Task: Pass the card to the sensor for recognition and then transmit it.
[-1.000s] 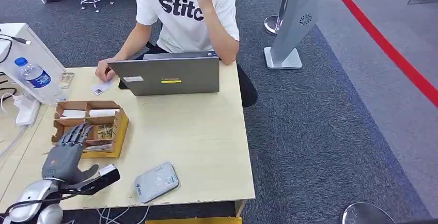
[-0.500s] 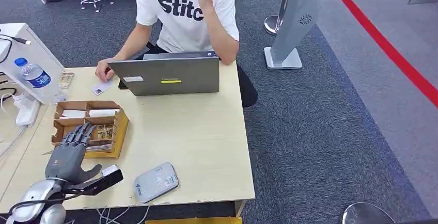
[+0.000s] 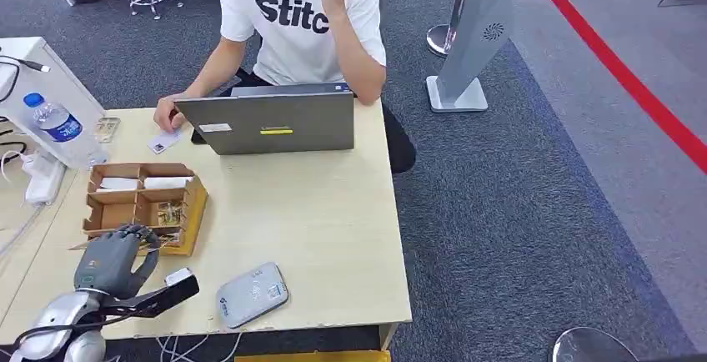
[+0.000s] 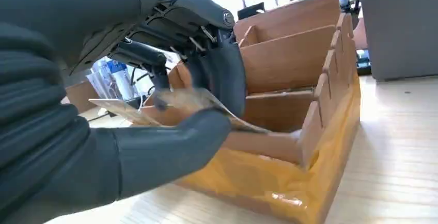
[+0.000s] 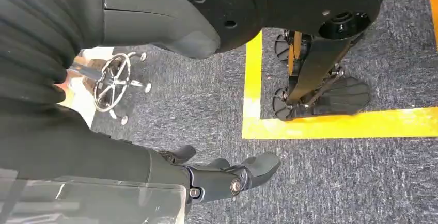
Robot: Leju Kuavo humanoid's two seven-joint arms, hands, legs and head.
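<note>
Pale card pinched flat at wooden tray's near edge.

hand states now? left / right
Left robot hand: closed on a card, pinched between thumb and fingers at the wooden organizer box.
Right robot hand: open, holding nothing, hanging over the carpet.

So there's a person in a white tee sitting behind a grey laptop at the far edge of the worktop. A water bottle stands off to the left, and a red line crosses the carpet.
</note>
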